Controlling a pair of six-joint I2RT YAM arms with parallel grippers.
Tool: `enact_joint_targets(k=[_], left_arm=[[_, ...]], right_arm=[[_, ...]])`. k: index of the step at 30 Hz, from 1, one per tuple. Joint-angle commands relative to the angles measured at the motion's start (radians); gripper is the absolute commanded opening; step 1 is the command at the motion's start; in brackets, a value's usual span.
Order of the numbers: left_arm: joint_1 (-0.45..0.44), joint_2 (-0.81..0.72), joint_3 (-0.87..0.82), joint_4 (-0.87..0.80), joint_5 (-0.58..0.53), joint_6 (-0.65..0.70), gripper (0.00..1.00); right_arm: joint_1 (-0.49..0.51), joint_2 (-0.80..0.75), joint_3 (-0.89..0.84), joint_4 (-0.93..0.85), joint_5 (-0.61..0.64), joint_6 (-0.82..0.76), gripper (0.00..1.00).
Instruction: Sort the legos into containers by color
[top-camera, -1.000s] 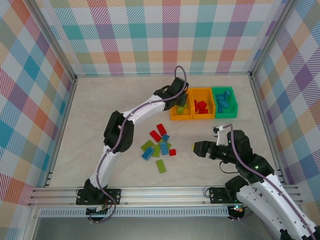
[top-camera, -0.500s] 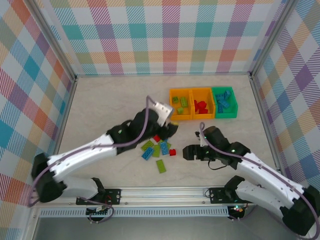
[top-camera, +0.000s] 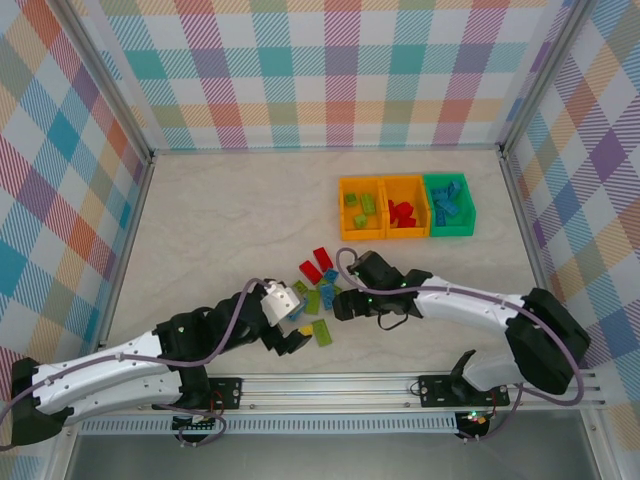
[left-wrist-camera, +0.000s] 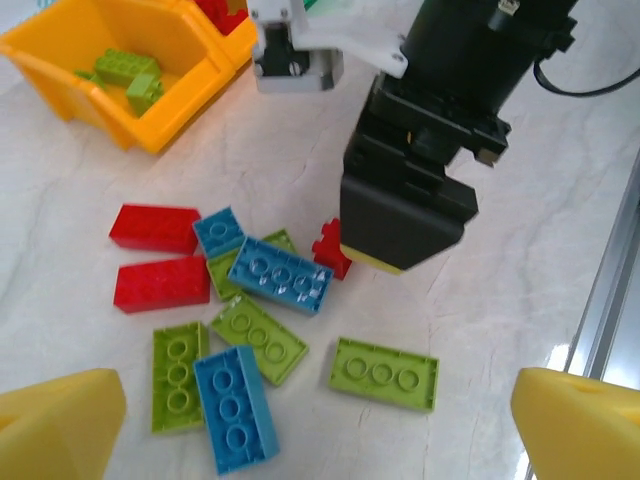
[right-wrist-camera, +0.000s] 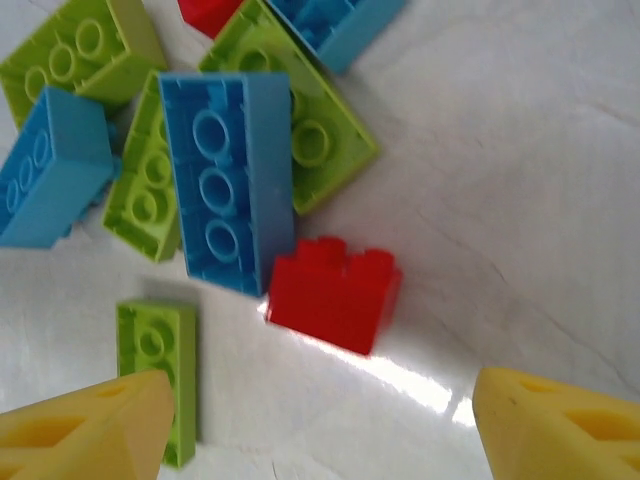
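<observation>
Nearest us, the left gripper (top-camera: 297, 329) hangs over the pale marbled tabletop (top-camera: 220, 220), fingers spread wide and holding nothing, at the near edge of the loose pile of small red, blue and lime-green studded plastic bricks (top-camera: 318, 285). The right gripper (right-wrist-camera: 320, 425) sits at the pile's right side, fingers apart too, with a small red brick (right-wrist-camera: 335, 290) just ahead, clear of both. Farthest back we note three open plastic bins side by side: left orange bin (top-camera: 362, 235) holding green bricks, middle orange bin (top-camera: 407, 235) red, green bin (top-camera: 450, 230) blue.
</observation>
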Motion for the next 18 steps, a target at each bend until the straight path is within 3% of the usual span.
enact_joint_targets(k=[1,4,10,18], left_arm=[[-0.016,-0.041,-0.061,0.111,-0.06,0.032,1.0],[-0.016,-0.058,-0.11,0.154,-0.093,0.033,1.0],[-0.016,-0.046,-0.111,0.154,-0.09,0.034,1.0],[-0.016,-0.01,-0.107,0.16,-0.091,0.039,1.0]], right_arm=[[0.007,0.052,0.051,0.065,0.023,-0.02,0.72],[0.007,0.097,0.068,0.056,0.036,-0.022,0.62],[0.007,0.131,0.033,0.09,0.056,-0.008,0.54],[0.008,0.164,0.001,0.113,0.077,-0.004,0.5]])
